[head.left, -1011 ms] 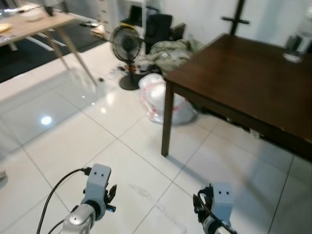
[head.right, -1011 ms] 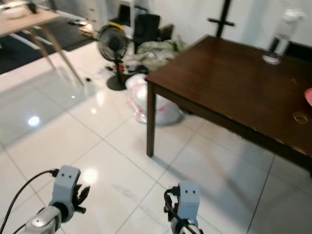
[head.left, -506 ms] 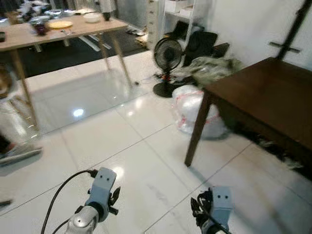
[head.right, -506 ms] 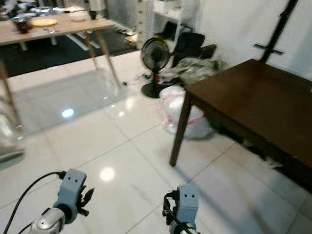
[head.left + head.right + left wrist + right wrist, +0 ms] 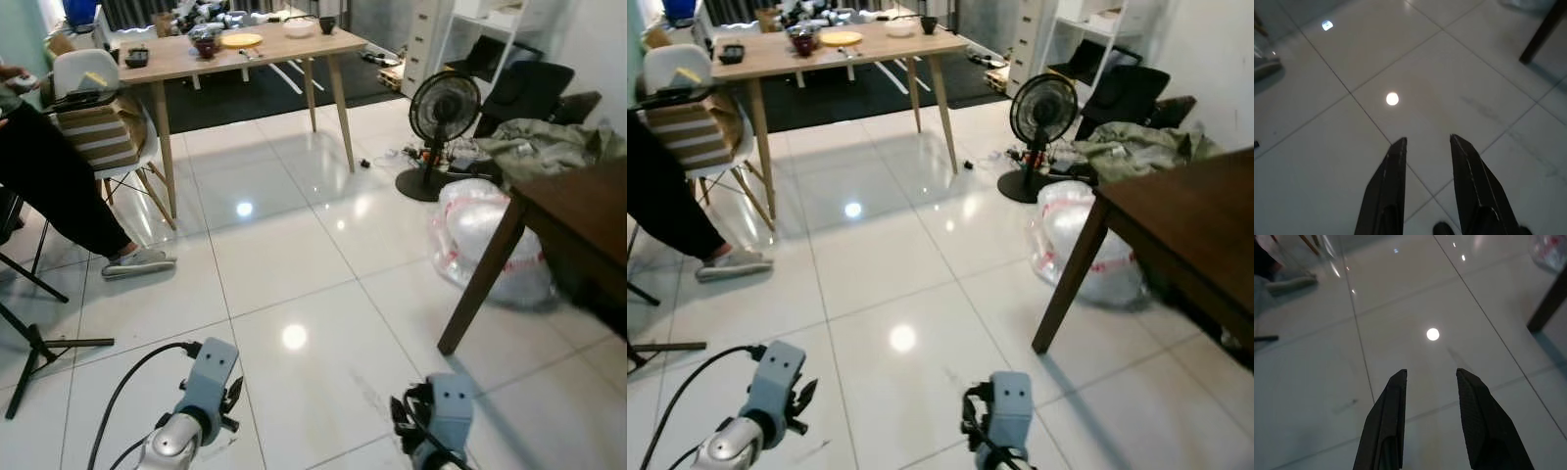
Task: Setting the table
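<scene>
STAGE: transit, nothing carried | LEFT: left tool [image 5: 1427,142] parted, empty, low over floor tiles [image 5: 294,264] | RIGHT: right tool [image 5: 1430,374] parted, empty | TARGET: dishes on light table [image 5: 245,54] at 11 o'clock, far | NEAR: dark table [image 5: 1185,220] at 2 o'clock | RISK: seated person's foot [image 5: 137,262], tripod leg [image 5: 54,343], fan [image 5: 441,113] could trip it.

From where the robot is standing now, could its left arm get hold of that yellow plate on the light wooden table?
Probably not. The yellow plate sits on the light wooden table across a wide stretch of floor, while the left gripper hangs open low over the tiles. Nothing blocks the way; it would have to walk over first.
</scene>
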Robot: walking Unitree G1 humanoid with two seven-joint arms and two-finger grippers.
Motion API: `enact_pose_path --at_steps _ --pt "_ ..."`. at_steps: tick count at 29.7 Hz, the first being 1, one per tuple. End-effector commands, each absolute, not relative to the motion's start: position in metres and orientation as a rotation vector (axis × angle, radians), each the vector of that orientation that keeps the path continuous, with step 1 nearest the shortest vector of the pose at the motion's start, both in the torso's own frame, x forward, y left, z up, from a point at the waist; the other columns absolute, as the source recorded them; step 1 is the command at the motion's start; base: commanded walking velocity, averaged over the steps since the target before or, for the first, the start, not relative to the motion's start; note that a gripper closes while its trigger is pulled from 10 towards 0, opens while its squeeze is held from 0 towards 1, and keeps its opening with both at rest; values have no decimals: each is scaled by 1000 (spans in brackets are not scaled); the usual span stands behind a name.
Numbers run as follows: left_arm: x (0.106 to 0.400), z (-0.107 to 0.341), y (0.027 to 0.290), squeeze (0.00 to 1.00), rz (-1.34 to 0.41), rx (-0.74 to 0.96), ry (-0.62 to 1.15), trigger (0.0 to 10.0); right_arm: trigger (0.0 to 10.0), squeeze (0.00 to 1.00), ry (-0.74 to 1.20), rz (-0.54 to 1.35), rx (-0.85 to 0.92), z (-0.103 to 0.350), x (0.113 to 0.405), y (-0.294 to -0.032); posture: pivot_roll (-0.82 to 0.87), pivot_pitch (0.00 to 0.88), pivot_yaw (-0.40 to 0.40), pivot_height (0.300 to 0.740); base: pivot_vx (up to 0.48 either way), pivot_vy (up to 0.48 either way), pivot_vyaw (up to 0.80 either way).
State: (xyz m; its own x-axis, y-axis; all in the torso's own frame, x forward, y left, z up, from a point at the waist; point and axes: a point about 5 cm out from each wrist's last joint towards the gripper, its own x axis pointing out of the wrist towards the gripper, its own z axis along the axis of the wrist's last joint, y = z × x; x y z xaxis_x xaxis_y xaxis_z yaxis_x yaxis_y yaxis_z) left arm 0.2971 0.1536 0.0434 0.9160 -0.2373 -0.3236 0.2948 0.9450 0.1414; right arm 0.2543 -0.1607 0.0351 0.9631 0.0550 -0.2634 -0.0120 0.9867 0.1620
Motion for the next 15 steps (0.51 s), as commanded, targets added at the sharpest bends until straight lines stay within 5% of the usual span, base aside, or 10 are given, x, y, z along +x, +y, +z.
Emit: enact_pose_path --at_steps 1,5,15 --pt "292 34 157 0 -274 189 343 10000 10000 0 279 53 179 30 249 -157 -15 109 71 740 0 0 0" --pt "293 34 157 0 -274 202 329 10000 10000 0 254 73 168 34 250 -154 -15 109 71 740 388 261 0" --pt "294 34 156 0 -273 206 321 10000 10000 0 259 63 178 33 249 -156 -15 114 69 740 447 0 0"
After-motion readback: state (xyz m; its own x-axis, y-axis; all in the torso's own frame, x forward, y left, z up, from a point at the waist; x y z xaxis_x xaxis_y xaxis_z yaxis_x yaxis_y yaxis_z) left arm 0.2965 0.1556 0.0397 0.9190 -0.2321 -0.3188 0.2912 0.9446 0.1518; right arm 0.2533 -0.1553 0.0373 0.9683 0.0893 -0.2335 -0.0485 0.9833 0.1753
